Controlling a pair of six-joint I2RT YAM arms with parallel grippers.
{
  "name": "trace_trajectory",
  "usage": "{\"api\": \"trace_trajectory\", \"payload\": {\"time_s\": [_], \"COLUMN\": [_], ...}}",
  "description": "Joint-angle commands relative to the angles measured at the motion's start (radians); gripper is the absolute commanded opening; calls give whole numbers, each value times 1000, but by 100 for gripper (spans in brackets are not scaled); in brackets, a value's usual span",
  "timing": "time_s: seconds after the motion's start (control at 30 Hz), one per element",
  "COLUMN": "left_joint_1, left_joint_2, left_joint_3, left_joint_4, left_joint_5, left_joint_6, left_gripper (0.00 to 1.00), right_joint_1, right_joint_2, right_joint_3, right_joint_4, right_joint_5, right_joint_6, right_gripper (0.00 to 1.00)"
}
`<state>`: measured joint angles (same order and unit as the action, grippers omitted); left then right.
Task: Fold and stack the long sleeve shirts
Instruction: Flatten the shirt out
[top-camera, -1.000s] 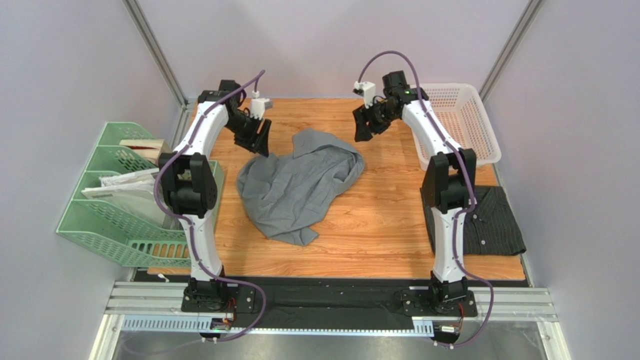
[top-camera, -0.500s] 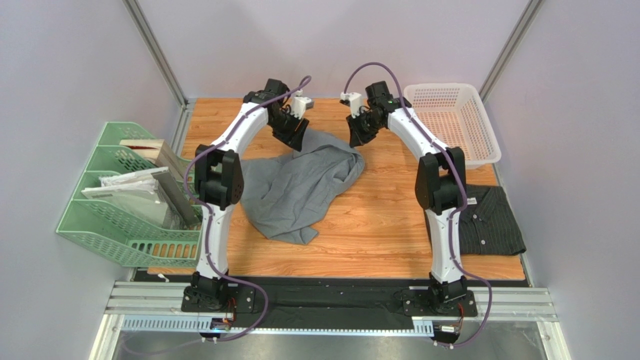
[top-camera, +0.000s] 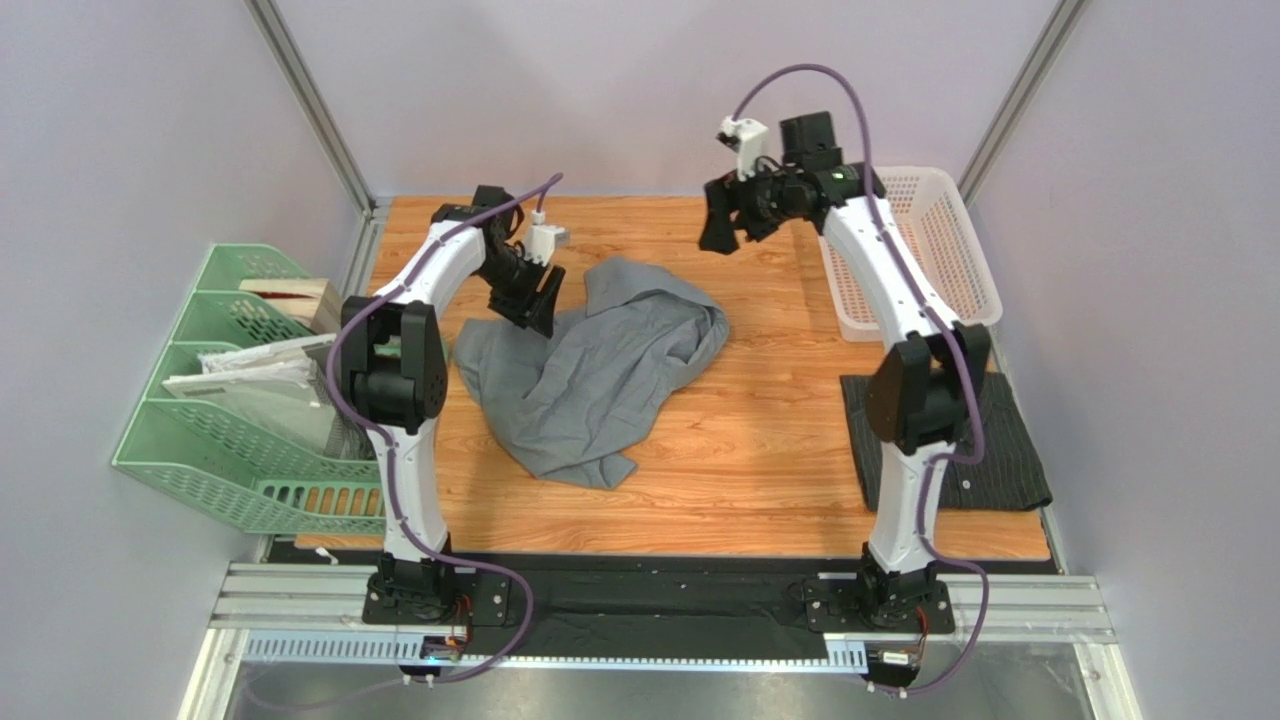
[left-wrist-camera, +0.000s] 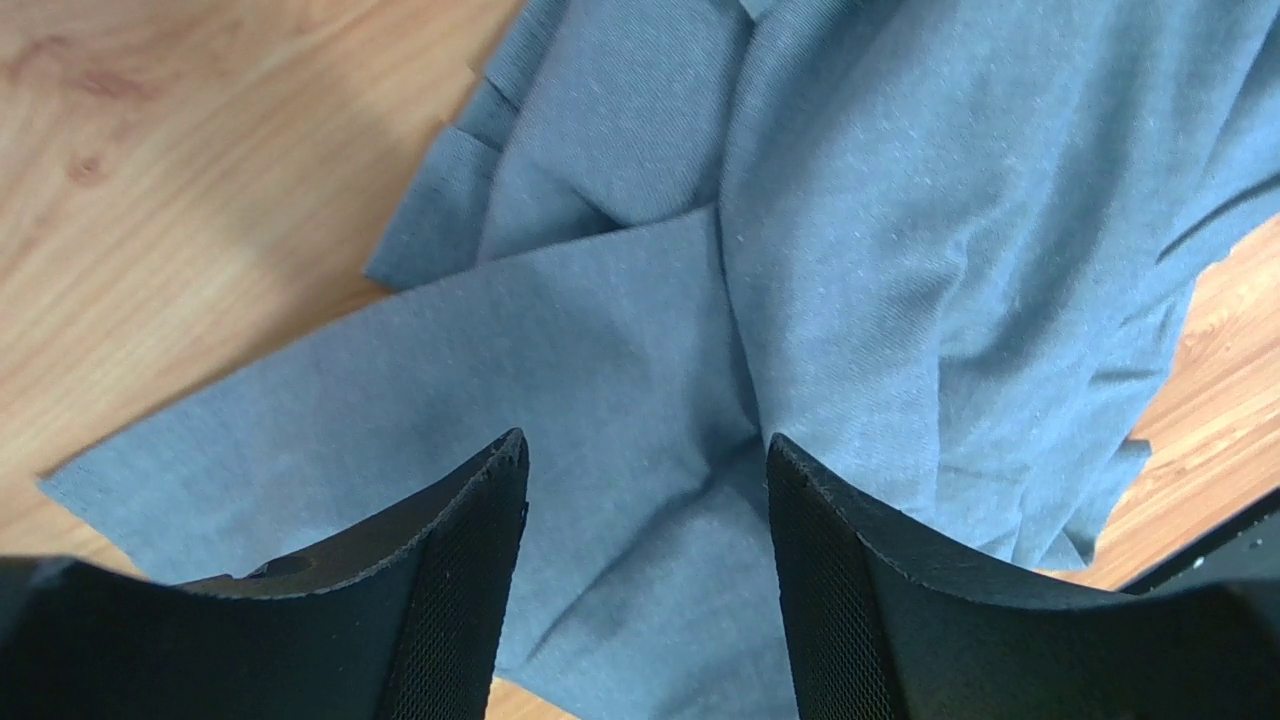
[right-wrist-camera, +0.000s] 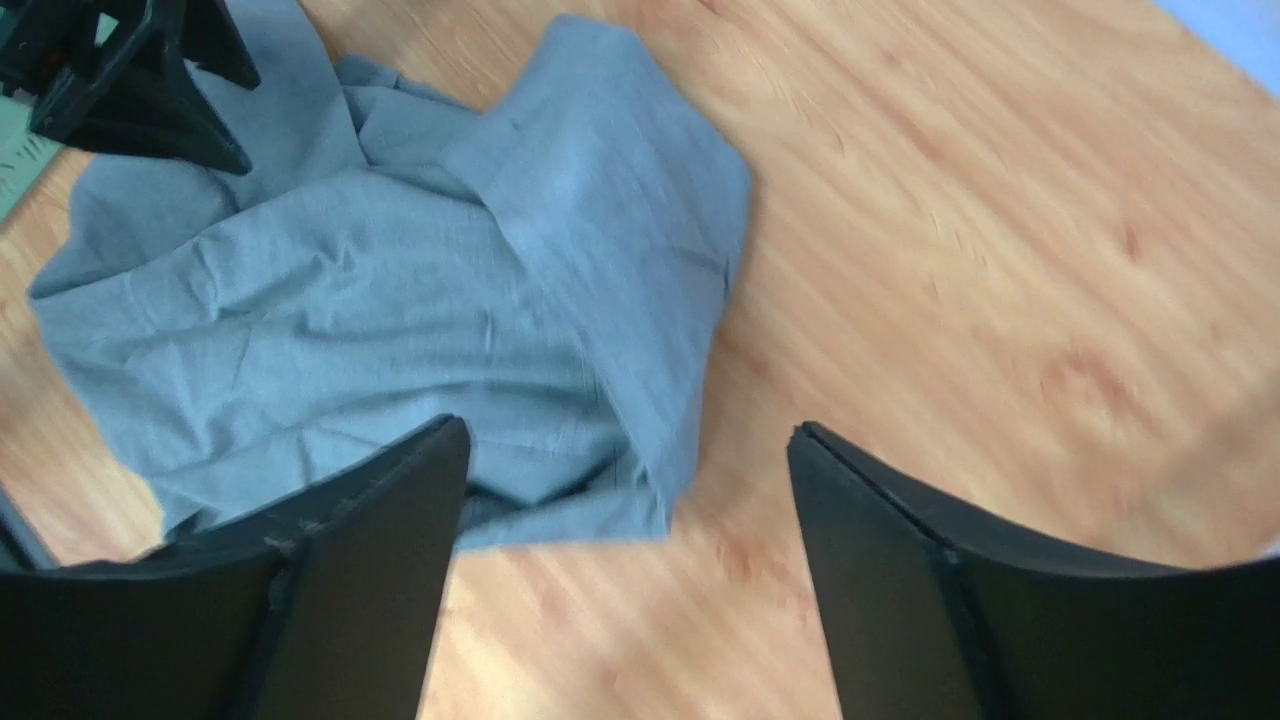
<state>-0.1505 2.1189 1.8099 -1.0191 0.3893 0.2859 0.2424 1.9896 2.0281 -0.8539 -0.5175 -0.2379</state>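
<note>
The plain mid-grey shirt (top-camera: 594, 375) lies crumpled on the wooden table, left of centre; it also shows in the left wrist view (left-wrist-camera: 842, 255) and the right wrist view (right-wrist-camera: 451, 285). The dark charcoal pinstriped shirt (top-camera: 999, 443) lies folded at the right edge, partly hidden by the right arm. My left gripper (top-camera: 529, 308) is open and empty, low over the grey shirt's upper left part (left-wrist-camera: 646, 450). My right gripper (top-camera: 718, 228) is open and empty, raised above bare table near the grey shirt's far right edge (right-wrist-camera: 624, 435).
A white mesh basket (top-camera: 924, 248) stands at the back right. A green file rack (top-camera: 248, 390) with papers stands on the table's left end. Grey walls and metal posts enclose the back and sides.
My left gripper moved back left and down over the grey shirt, whose left part now lies spread further left. My right gripper rose and moved back to the right, away from the shirt.
</note>
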Motion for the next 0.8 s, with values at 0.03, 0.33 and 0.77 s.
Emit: {"api": "trace_trajectory", "payload": {"time_s": [0.03, 0.33, 0.77], "left_joint_1": [14, 43, 63], "left_joint_2": [-100, -146, -143], "left_joint_3": [-50, -164, -182], "left_joint_4": [-12, -9, 1], "left_joint_5": [-21, -58, -63], "left_joint_6": [-30, -16, -8], "left_gripper": [66, 66, 64], "right_joint_1": [129, 251, 262], "right_joint_2": [215, 341, 371], "right_joint_3": [228, 268, 225], "right_joint_4": [-99, -10, 105], "right_joint_5": [65, 227, 485], "right_joint_6": [-75, -198, -314], "right_gripper": [84, 82, 63]}}
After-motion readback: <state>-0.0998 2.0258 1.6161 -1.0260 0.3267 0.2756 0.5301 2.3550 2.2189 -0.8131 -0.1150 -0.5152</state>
